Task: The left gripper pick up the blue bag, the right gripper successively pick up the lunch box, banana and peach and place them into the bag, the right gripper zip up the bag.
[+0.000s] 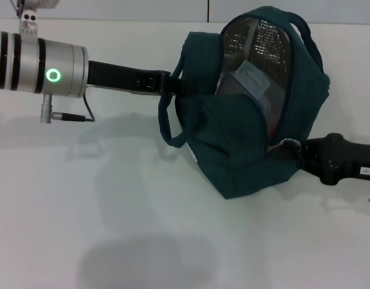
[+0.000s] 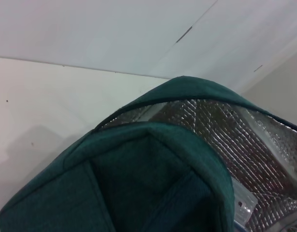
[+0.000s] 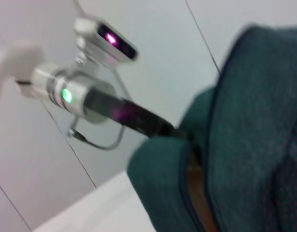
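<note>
head view: blue bag (image 1: 245, 138) hides most of the lunch box (image 1: 252, 81). left gripper (image 1: 172, 84) jaws pinch the bag's edge at 9 o'clock; right gripper (image 1: 293, 150) jaws hold the zipper pull (image 1: 286, 143) at 4 o'clock, above the white surface (image 1: 82, 198).

One blue bag (image 1: 245, 144), open, with silver lining showing. Two loop handles (image 1: 166, 120) on it. One zipper ring pull (image 1: 285, 144). One lunch box (image 1: 252, 83) inside, partly hidden. Two hands: one left hand (image 1: 172, 84) at the bag's edge, one right hand (image 1: 296, 150) at the zipper end. One green ring light (image 1: 53, 75). One white worktop (image 1: 82, 198).
</note>
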`<state>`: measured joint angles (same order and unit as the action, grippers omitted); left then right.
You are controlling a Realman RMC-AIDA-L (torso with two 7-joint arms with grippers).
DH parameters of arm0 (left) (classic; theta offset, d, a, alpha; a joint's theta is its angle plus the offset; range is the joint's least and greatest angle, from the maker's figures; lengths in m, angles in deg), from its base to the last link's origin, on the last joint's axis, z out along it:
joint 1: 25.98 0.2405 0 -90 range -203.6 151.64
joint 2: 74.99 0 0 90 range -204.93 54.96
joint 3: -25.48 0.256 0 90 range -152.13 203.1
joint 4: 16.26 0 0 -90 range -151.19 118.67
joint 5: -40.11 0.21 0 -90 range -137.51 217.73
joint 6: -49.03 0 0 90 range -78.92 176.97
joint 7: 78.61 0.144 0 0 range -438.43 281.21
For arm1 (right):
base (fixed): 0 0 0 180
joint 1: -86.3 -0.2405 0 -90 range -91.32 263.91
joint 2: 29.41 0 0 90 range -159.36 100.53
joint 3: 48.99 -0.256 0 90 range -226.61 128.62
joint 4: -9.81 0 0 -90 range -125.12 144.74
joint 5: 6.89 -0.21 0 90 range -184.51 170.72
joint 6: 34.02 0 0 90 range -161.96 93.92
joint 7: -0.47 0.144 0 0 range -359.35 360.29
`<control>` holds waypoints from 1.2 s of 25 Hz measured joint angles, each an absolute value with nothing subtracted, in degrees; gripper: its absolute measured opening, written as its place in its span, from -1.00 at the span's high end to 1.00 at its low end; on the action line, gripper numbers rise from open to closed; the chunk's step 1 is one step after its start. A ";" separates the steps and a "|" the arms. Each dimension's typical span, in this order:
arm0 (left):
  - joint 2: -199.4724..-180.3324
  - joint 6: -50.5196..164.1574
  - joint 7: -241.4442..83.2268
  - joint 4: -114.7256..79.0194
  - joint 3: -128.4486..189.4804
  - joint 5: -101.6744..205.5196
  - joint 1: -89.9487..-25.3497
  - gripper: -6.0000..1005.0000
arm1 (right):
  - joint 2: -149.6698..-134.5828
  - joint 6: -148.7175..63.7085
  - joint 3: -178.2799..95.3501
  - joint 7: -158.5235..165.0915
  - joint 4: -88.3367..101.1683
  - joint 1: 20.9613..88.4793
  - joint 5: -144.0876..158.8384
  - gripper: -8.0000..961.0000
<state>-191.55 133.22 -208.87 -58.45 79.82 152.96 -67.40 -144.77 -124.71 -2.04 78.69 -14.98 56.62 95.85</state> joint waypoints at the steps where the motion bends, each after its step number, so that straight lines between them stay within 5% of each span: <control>1: -191.57 133.23 -208.86 -58.44 79.78 152.96 -67.38 0.78 | -144.74 -125.32 -2.05 78.46 -15.47 56.98 95.22 0.96; 21: -192.40 133.13 -201.84 -58.45 79.62 148.53 -66.84 0.65 | -145.19 -129.48 4.94 71.53 -16.13 52.40 89.33 0.95; 27: -191.92 133.28 -190.81 -58.50 78.44 137.26 -62.01 0.61 | -145.02 -129.72 4.67 71.56 -16.44 52.11 86.00 0.95; 30: -191.84 134.67 -185.51 -58.51 76.37 132.85 -58.29 0.41 | -144.86 -130.67 4.65 71.58 -16.83 51.97 84.10 0.95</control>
<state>-191.84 134.67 -185.51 -58.51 76.37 132.85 -58.29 -144.86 -130.67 4.65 71.58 -16.83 51.97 84.10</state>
